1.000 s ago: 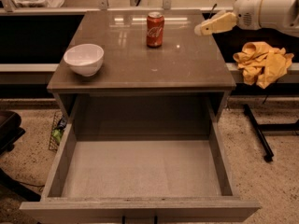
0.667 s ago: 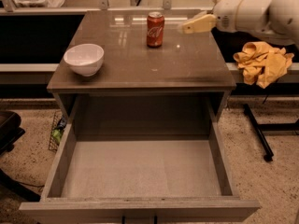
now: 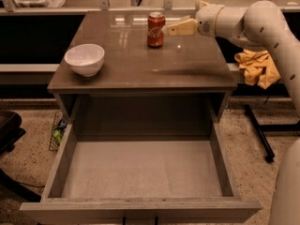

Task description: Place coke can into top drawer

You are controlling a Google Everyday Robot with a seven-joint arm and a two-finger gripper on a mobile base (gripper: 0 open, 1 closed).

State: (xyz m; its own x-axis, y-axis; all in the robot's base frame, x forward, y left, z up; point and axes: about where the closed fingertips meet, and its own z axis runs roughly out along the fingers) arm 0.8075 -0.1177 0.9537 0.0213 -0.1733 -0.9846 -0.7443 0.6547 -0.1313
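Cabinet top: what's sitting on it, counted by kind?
coke can: 1
white bowl: 1
Total on the cabinet top: 2
Not counted: the gripper, which hovers close beside the coke can.

Glossy red metal coke can [image 3: 156,29], polished reflective cabinet top [image 3: 140,64], smooth cream plastic gripper [image 3: 171,29] held just right of the can, matt grey wood-grain top drawer [image 3: 60,165], glazed white bowl [image 3: 85,59].
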